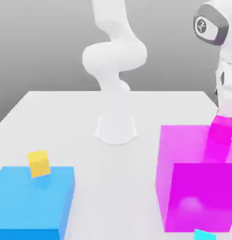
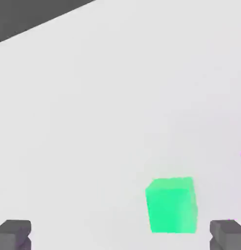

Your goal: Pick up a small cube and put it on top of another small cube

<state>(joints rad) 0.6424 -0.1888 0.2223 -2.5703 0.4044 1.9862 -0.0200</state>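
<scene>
The end effector (image 2: 120,237) hangs over the white table (image 1: 80,117) with its fingers (image 2: 14,233) spread wide and empty, apparently lining up a grasp. The green cube (image 2: 171,205) sits flat on the table between the fingertips, nearer one of them, its faces slightly skewed to the jaw line; a cube, it has no long axis. In the exterior view, the cyan cube (image 1: 204,235) peeks out before the magenta block (image 1: 197,187).
</scene>
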